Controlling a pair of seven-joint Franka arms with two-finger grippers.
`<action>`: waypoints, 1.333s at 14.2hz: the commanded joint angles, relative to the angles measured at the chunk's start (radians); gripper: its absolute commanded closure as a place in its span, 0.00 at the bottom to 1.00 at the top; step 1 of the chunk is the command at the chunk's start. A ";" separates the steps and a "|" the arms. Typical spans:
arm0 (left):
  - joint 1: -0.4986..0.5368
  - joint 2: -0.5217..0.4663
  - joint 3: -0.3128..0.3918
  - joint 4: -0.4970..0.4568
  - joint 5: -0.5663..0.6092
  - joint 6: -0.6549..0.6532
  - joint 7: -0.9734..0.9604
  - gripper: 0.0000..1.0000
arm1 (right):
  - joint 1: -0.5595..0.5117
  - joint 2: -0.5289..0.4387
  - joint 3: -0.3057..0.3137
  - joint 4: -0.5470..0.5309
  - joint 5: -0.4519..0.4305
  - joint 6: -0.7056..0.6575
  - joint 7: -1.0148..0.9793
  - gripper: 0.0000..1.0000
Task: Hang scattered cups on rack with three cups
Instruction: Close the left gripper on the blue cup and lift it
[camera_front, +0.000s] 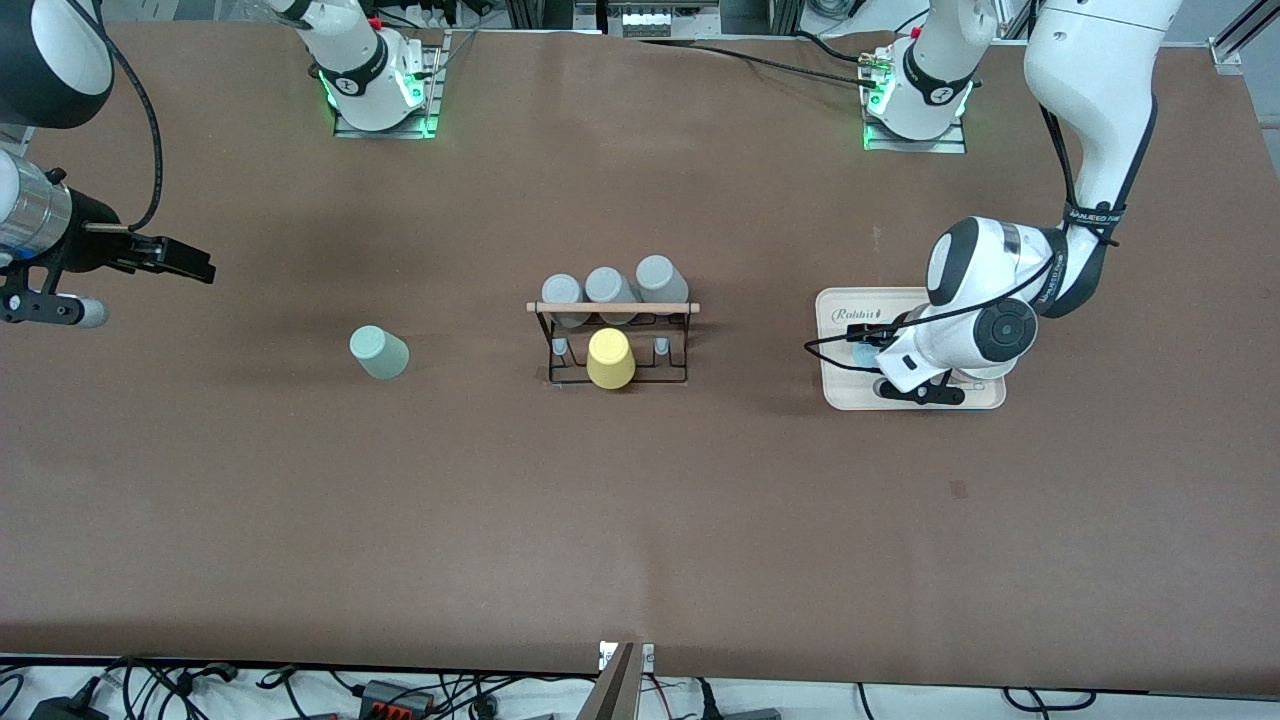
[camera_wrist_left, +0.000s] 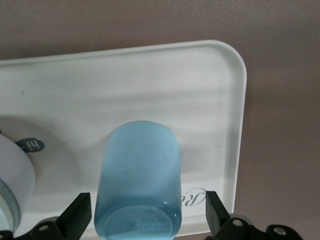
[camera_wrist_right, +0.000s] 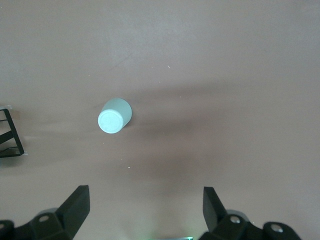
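Yellow cup (camera_front: 610, 358) hangs on the rack's lower middle peg; we see the sage cup (camera_front: 379, 352) at nine o'clock, the blue cup (camera_wrist_left: 138, 182) on the tray (camera_front: 838, 385) at three. Left gripper (camera_wrist_left: 145, 220) straddles it, fingers apart; right gripper (camera_wrist_right: 145, 207), spread, hovers above the tabletop (camera_front: 640, 520). Light, smooth, likely slippery: we'd pinch the sidewalls.

You see two white arms (camera_front: 1095, 90) with black joint bands and black cables. Each base (camera_front: 915, 110) glows green on a metal plate. The fingers (camera_wrist_right: 75, 205) are black, fixed with small screws.
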 joint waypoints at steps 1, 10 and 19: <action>0.003 0.009 -0.002 -0.002 0.001 0.012 -0.013 0.01 | -0.003 -0.023 0.001 -0.024 0.012 -0.002 0.000 0.00; 0.011 0.003 0.001 0.052 0.002 -0.018 -0.034 0.63 | -0.003 -0.023 0.001 -0.026 0.014 -0.017 0.000 0.00; -0.060 0.030 -0.003 0.493 0.001 -0.342 -0.117 0.69 | -0.003 -0.037 0.001 -0.079 0.017 0.020 -0.006 0.00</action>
